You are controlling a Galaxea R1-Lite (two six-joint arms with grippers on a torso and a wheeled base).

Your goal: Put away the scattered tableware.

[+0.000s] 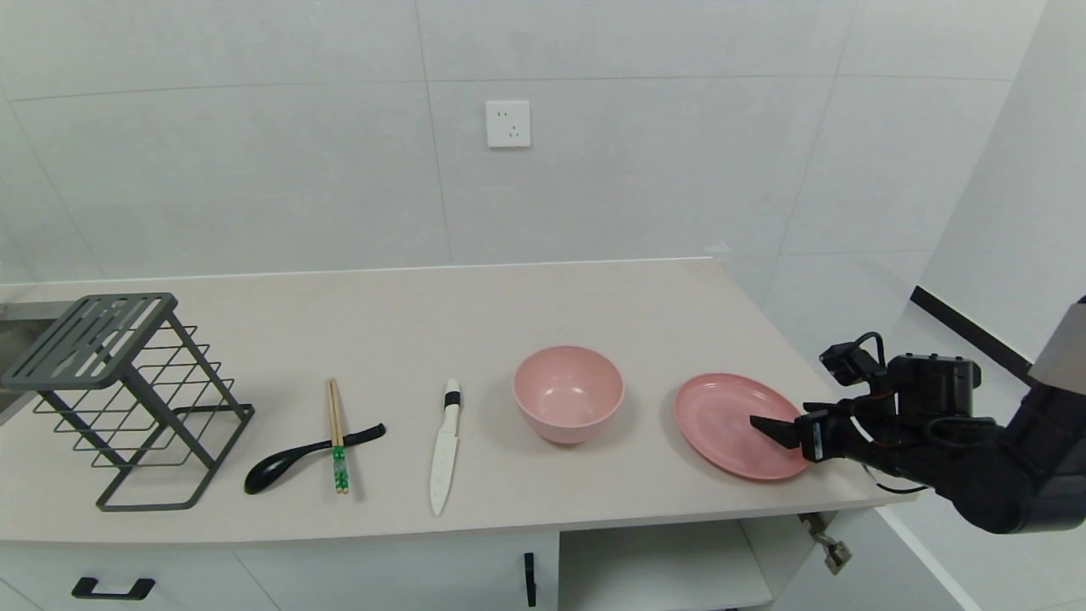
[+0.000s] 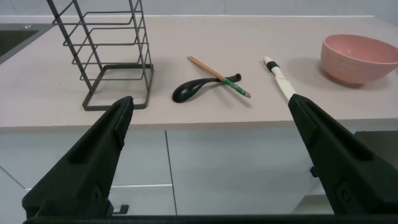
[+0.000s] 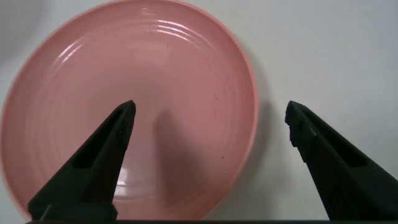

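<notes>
1. Pink plate (image 1: 736,424) lies flat on the counter (image 1: 509,297) just right of the pink bowl (image 1: 568,393), apart from it and close to the counter's front right corner
2. Our right gripper (image 3: 207,112) hangs over that plate with its jaws wide apart and nothing between them. One finger is above the plate's floor and the other is past its rim, on the side away from the bowl
3. Left of the bowl lies the white knife (image 1: 445,445). Farther left the chopsticks (image 1: 338,434) rest across the black spoon (image 1: 310,458), and farthest left stands the dark wire rack (image 1: 127,395)
4. Our left gripper (image 2: 209,99), jaws also spread and empty, sits low before the counter's front edge, left of the bowl, facing the rack and spoon
5. We judge the task barely begun: all five pieces lie loose and none is in the rack. The plate looks to be first
6. The counter ends just beyond the plate, on the side away from the bowl, so a push that way could send it off. Bare counter behind the bowl gives room toward the rack, though we think a carried plate should pass above the bowl, knife and chopsticks
</notes>
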